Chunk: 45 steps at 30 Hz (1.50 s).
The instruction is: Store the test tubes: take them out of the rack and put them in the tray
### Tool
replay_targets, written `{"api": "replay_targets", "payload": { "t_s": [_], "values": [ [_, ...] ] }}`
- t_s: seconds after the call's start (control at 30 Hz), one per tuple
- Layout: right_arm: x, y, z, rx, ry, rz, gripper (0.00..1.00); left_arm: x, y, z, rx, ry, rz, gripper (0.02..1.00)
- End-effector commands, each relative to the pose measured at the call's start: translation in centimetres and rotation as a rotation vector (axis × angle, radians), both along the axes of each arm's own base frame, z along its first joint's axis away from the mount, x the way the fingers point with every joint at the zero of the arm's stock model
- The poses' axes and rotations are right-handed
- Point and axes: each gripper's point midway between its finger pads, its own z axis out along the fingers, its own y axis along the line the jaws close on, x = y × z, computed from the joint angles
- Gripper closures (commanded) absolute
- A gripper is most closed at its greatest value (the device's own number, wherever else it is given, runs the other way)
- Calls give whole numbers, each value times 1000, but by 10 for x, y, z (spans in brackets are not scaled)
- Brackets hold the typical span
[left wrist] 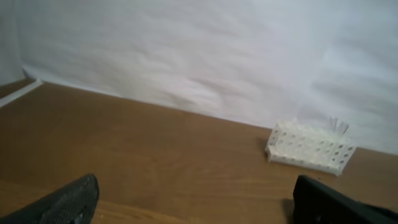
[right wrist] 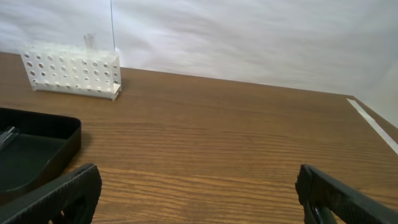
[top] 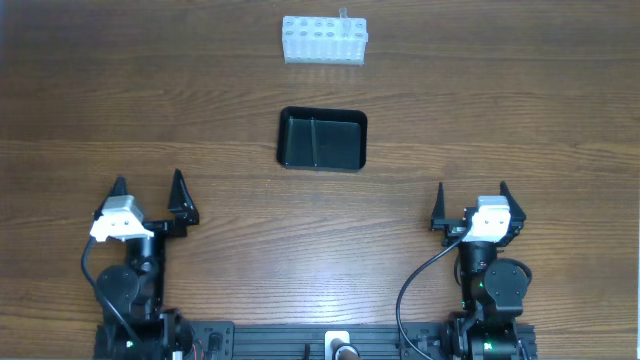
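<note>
Spanning every view, the brown wooden table was the biggest thing, with a white backdrop behind it in both wrist views. Left arm sat at lower left of the top view, and the left gripper had its fingers spread wide and held nothing. Same wide spread in the left wrist view, with bare wood between the black fingers. Right arm sat at lower right of the top view, the right gripper also spread wide and held nothing; its wrist view showed the same gap. Both grippers were well apart from the task's things.

Black tray lay at centre of the top view, between the arms and the rack; one corner of it showed in the right wrist view. A thin pale line ran down the tray floor; cannot tell if tube or divider.

White rack stood at upper centre of the top view, apart from the tray, also seen from the wrists.

One clear test tube stood upright in a hole at the rack's right end, its top above the rack.
</note>
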Motion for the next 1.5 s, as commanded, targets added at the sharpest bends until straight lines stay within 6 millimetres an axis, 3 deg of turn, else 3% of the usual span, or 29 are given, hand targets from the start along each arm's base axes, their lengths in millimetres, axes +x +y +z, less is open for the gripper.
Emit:
{"api": "replay_targets", "payload": {
  "t_s": [0.03, 0.13, 1.5],
  "values": [
    [0, 2, -2, 6, 1, 11, 9, -1, -8, -12, 8, 43, -34, 23],
    [0, 2, -2, 6, 1, 11, 9, -1, -14, -26, 3, 97, -60, 23],
    [0, 2, -2, 6, 1, 11, 7, -1, -13, -25, 8, 97, -46, 23]
  ]
}}
